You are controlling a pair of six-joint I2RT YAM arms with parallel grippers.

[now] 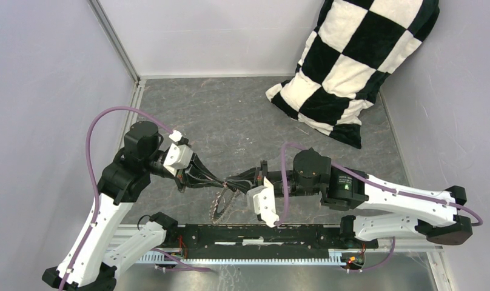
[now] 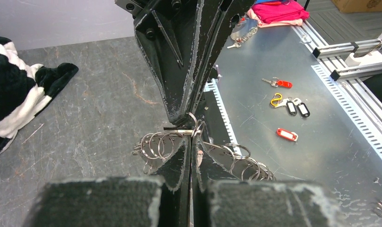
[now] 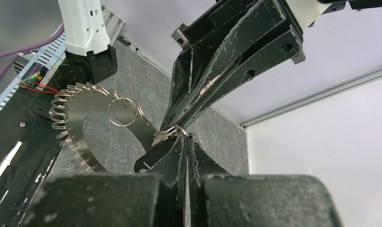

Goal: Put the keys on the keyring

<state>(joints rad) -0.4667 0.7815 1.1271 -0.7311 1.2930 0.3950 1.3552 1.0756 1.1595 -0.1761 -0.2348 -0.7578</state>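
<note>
A: Where's the keyring (image 1: 221, 208)?

B: Just beyond the black rail (image 1: 291, 233), up on edge. From above it's a thin sliver, long axis slanting from the rail towards the fingertips, flat face turned to the right arm.

A: And the jaws?

B: Left gripper (image 2: 190, 142) and right gripper (image 3: 185, 139) are both pinched tight, tip to tip on its far rim.

Both arms reach inward toward the middle. The left gripper (image 1: 216, 180) and the right gripper (image 1: 233, 182), each with jaws pressed together, point at each other, tips almost touching.
</note>
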